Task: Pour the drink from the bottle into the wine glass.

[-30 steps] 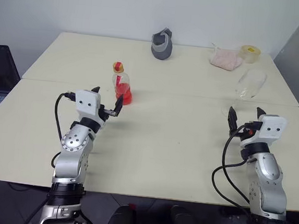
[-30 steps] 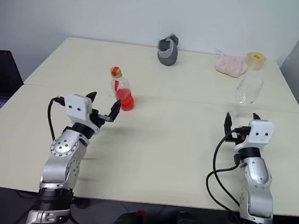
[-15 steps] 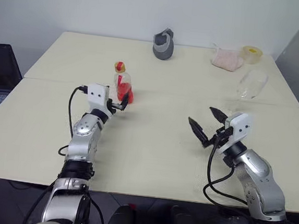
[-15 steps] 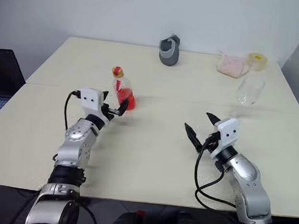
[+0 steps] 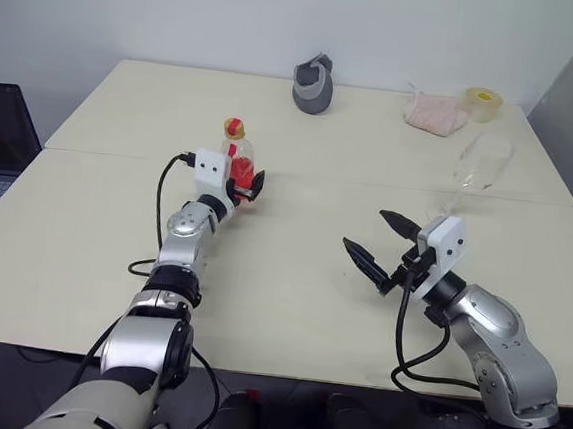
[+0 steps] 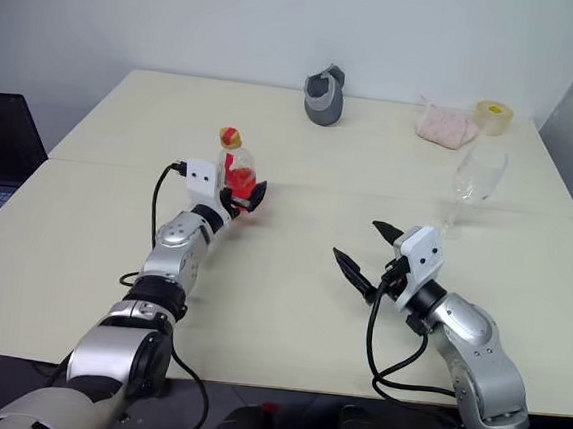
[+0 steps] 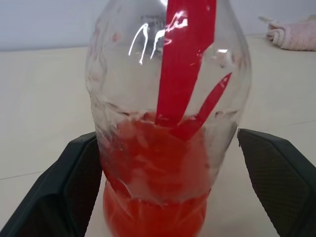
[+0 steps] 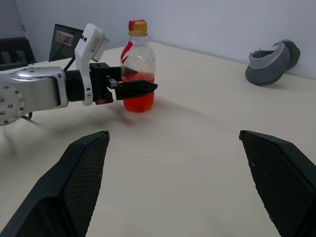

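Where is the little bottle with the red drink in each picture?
Left eye view: the bottle stands left of centre on the table, between the left gripper's open fingers.
Right eye view: same spot, left of centre.
Left wrist view: very close, the bottle stands between the two black fingers.
Right wrist view: upright, farther off, the left gripper beside it.
Shared landmark: the yellow-and-red cap.

Bright, even light — sharp, soft shadows.
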`<state>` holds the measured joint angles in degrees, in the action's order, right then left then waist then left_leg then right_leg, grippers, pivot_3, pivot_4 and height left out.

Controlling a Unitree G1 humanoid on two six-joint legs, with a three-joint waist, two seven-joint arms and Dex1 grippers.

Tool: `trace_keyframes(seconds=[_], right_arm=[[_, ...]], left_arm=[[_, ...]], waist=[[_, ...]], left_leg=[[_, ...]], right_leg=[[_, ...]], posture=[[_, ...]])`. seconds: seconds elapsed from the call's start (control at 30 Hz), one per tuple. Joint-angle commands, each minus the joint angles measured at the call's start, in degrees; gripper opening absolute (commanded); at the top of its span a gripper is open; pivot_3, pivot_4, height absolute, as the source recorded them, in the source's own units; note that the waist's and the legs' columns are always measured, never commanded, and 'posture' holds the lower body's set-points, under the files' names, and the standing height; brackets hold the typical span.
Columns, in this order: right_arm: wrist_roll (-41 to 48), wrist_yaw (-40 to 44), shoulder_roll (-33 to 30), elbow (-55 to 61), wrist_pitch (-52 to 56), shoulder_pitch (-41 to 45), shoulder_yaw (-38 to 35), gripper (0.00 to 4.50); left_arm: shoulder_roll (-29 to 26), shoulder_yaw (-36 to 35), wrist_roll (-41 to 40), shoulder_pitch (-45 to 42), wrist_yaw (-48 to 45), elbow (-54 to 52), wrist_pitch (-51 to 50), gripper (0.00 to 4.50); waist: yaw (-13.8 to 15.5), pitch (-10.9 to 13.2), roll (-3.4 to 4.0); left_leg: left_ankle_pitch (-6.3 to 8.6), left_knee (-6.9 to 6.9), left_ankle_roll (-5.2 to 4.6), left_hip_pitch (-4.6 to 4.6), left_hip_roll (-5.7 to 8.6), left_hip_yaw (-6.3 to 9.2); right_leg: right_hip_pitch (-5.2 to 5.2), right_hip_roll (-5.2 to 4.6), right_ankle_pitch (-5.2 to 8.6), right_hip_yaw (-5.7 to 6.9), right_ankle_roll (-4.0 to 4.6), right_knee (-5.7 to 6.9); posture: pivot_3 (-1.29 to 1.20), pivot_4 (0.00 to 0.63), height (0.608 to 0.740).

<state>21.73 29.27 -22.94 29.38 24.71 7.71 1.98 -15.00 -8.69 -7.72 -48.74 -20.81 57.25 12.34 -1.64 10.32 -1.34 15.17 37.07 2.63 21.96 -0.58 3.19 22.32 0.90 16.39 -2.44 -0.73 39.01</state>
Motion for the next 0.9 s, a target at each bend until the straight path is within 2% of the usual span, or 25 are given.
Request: trace_keyframes(seconds=[0.03,0.17,0.2,0.27,0.43,0.53,0.6,0.73,0.9], right_arm=[[1.0,0.5,0.1,2.0,-0.3,0.6,0.1,4.5],[0.4,0.8,0.5,1.2,-1.3,0.2,0.4,4.5],[0.3,0.9,0.6,1.0,-1.5,0.1,0.5,4.5],[0.0,1.1,0.8,0.7,-1.9,0.0,0.7,4.5],[-0.4,1.4,0.6,0.8,-2.5,-0.2,1.0,4.5],[-0.7,1.6,0.1,1.4,-2.6,0.0,1.5,4.5],[-0.5,1.7,0.1,1.9,-2.3,0.2,1.8,4.5],[3.1,-0.5,-1.5,6.3,6.4,3.6,-0.1,4.5],[6.6,-1.5,-2.5,8.7,12.0,9.0,-1.5,4.5]], left_arm=[[0.3,-0.9,-0.1,-3.6,-0.1,3.9,2.6,4.46],[0.5,-1.8,-0.4,-5.3,0.0,7.1,3.8,4.46],[0.5,-1.9,-0.3,-5.6,0.3,7.6,4.1,4.3],[0.5,-2.4,-0.6,-5.8,0.2,8.3,4.5,3.88],[0.3,-2.4,-0.1,-5.5,-1.6,7.7,5.8,2.51],[0.8,-1.4,0.2,-4.0,-2.9,4.5,6.1,1.99],[1.8,-0.3,0.2,-2.2,-4.4,0.6,5.9,1.91],[4.8,8.4,1.0,10.6,-10.7,-23.7,-2.1,1.91],[3.9,15.7,4.7,20.4,-11.4,-42.6,-10.6,1.88]], waist=[[0.0,0.0,-0.02],[0.0,0.0,-0.04],[0.0,0.0,-0.04],[0.0,0.0,-0.04],[0.0,0.0,-0.05],[0.0,0.0,-0.05],[0.0,0.0,-0.05],[0.0,0.0,-0.04],[0.0,0.0,-0.04]], left_leg=[[0.0,0.0,0.0,0.01,0.01,0.0],[0.0,-0.01,0.0,0.02,0.01,0.01],[0.0,-0.01,0.0,0.02,0.01,0.01],[0.0,0.0,0.0,0.02,0.01,0.01],[0.0,0.0,0.0,0.02,0.01,0.04],[0.0,0.0,0.01,0.02,0.01,0.03],[-0.01,-0.01,0.01,0.02,0.01,0.02],[-0.04,-0.02,0.08,0.02,-0.01,0.1],[-0.03,0.02,0.05,0.03,-0.01,0.47]], right_leg=[[0.0,0.0,0.0,0.01,0.0,0.0],[0.01,-0.01,-0.02,0.03,0.03,-0.01],[0.01,-0.02,-0.02,0.03,0.04,-0.01],[0.01,-0.02,-0.03,0.03,0.06,0.0],[0.01,-0.03,-0.04,0.06,0.07,0.01],[0.01,-0.03,-0.1,0.06,0.18,0.01],[0.01,-0.03,-0.1,0.05,0.18,0.0],[0.03,-0.11,-0.1,-0.07,0.18,0.0],[0.0,-0.12,-0.11,-0.14,0.19,0.02]], posture=[[0.0,0.15,0.74],[0.0,0.15,0.74],[0.0,0.15,0.74],[0.0,0.15,0.74],[0.0,0.15,0.74],[0.0,0.15,0.74],[0.0,0.15,0.74],[0.0,0.15,0.74],[0.0,0.15,0.74]])
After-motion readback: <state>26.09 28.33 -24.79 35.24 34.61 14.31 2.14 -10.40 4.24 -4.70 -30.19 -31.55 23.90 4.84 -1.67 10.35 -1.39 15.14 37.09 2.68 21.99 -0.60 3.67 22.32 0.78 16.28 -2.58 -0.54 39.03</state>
